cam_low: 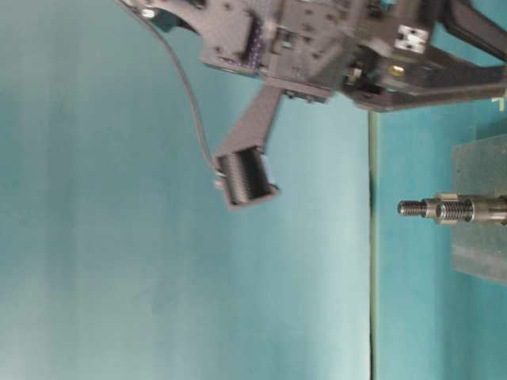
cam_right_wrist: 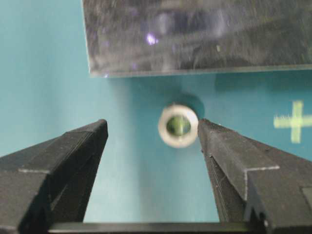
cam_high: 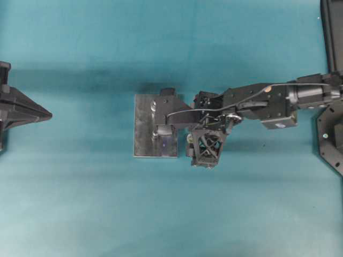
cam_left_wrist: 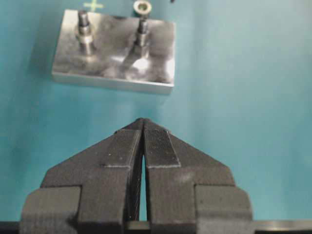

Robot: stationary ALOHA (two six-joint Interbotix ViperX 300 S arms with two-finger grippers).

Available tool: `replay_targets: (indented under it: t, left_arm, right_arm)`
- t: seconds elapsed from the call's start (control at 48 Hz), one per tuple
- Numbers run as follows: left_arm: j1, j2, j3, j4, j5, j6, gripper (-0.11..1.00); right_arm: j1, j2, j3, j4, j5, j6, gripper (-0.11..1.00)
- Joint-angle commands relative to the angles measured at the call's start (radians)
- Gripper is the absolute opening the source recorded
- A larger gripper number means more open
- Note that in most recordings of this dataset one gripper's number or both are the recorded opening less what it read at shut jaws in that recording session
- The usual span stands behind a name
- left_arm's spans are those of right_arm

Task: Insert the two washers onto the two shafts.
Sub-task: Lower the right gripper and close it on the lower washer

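Note:
The washer (cam_right_wrist: 178, 125), a small pale metal ring, lies on the teal table just right of the right edge of the metal plate (cam_right_wrist: 195, 34). It also shows in the left wrist view (cam_left_wrist: 142, 7), beyond the plate (cam_left_wrist: 114, 58). Two upright shafts (cam_left_wrist: 85, 31) (cam_left_wrist: 142, 33) stand on the plate. My right gripper (cam_right_wrist: 151, 127) is open, hovering above the table, with the washer between its fingers and close to the right one. In the overhead view it (cam_high: 161, 115) reaches over the plate (cam_high: 144, 144). My left gripper (cam_left_wrist: 142, 122) is shut and empty, far left (cam_high: 49, 113).
A green cross mark (cam_right_wrist: 294, 121) is on the table behind the washer, also visible in the left wrist view (cam_left_wrist: 92, 6). In the table-level view two shafts jut from the plate (cam_low: 479, 253), with a right finger (cam_low: 247, 180) apart from them.

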Motion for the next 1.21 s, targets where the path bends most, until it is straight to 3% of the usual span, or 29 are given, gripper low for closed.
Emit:
replay_targets:
  t: [0.0, 0.562, 1.062, 1.187]
  left_arm:
    - [0.0, 0.008, -0.012, 0.002, -0.006, -0.002, 0.0]
    - [-0.002, 0.011, -0.012, 0.002, -0.009, -0.002, 0.0]
    - [-0.002, 0.012, -0.014, 0.002, -0.011, -0.003, 0.0]
    - [-0.002, 0.011, -0.014, 0.002, -0.011, -0.003, 0.0]
  right_arm:
    - [0.003, -0.009, -0.003, 0.0, -0.011, 0.011, 0.8]
    - [0.0, 0.028, 0.015, -0.018, -0.031, 0.012, 0.79]
    - [-0.009, 0.054, 0.015, -0.029, -0.046, 0.025, 0.62]
    - [-0.009, 0.058, 0.015, -0.04, -0.044, 0.035, 0.52]
